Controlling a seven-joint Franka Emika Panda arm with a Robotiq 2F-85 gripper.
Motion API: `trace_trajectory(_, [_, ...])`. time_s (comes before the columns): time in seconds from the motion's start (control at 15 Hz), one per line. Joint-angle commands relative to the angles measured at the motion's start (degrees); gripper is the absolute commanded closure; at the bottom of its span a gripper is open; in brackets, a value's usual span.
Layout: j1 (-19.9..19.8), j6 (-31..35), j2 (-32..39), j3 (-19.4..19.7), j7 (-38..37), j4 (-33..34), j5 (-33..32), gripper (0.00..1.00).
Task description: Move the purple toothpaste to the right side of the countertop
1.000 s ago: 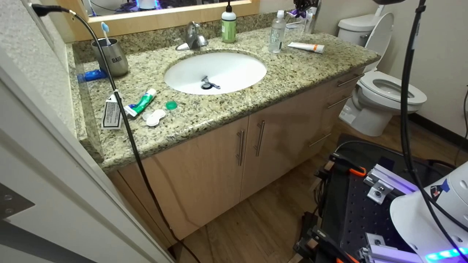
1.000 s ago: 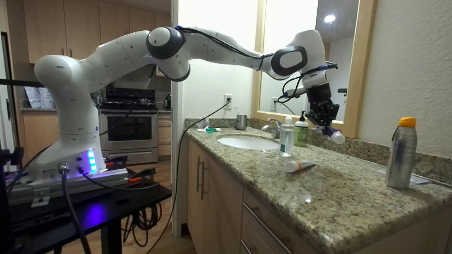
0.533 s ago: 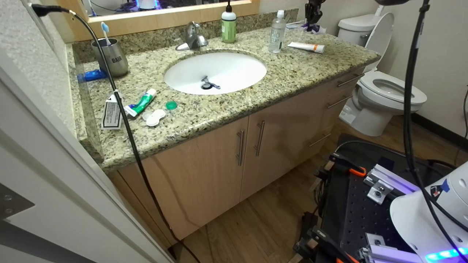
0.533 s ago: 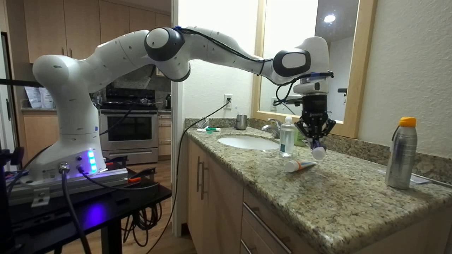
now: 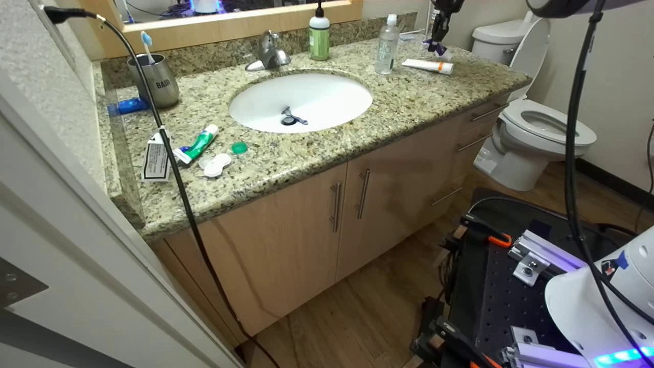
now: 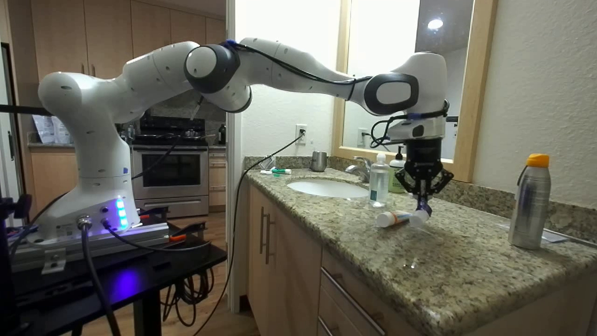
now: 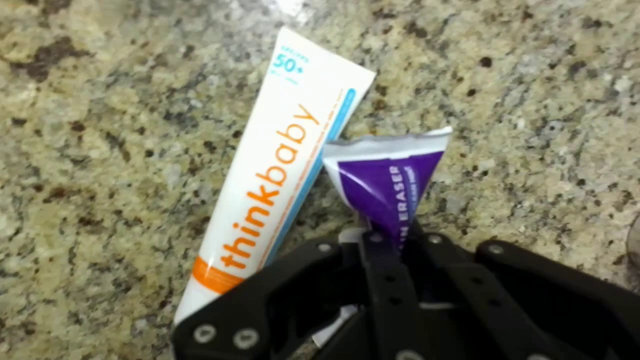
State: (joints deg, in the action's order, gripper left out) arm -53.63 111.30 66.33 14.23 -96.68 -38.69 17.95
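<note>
The purple toothpaste (image 7: 385, 187) is pinched between the fingertips of my black gripper (image 7: 395, 242) in the wrist view, its flat whitish end sticking out past them. In an exterior view the gripper (image 6: 423, 196) points straight down with the purple tube (image 6: 423, 208) and its white cap low over the granite countertop (image 6: 471, 266). I cannot tell whether the tube touches the stone. In an exterior view the gripper (image 5: 435, 41) and the toothpaste (image 5: 440, 49) show small at the far end of the countertop (image 5: 409, 102). The fingers hide the tube's middle.
A white-and-orange tube (image 7: 270, 165) lies right beside the held tube. A clear bottle (image 6: 378, 182), a green soap bottle (image 6: 397, 179) and the sink (image 6: 326, 187) stand behind the gripper. A silver can with an orange cap (image 6: 531, 205) stands near the wall.
My gripper was tilted and higher near the mirror. It has turned to point straight down and sunk close to the countertop, away from the wall, still holding the purple tube.
</note>
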Motion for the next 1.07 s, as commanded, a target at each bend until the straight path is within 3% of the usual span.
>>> trace_trajectory(0.0, [-0.2,6.3,3.4,-0.1,-4.4,3.3,1.5,0.83])
trace_trajectory(0.07, [0.3,6.1,3.8,0.5,-5.3,3.4,0.6,0.64])
trace_trajectory(0.13, [1.1,5.0,4.1,1.6,-6.5,3.5,-0.9,0.59])
trace_trajectory(0.27, [0.9,2.0,5.1,0.0,-7.6,5.8,-5.5,0.45])
trace_trajectory(0.33, [2.1,2.7,4.5,1.7,-7.9,4.3,-5.1,0.37])
trace_trajectory(0.67, [2.1,5.6,0.2,-0.7,-2.3,4.7,-3.9,0.04])
trace_trajectory(1.0, [0.2,10.0,-6.3,-2.0,12.1,6.2,-3.2,0.0])
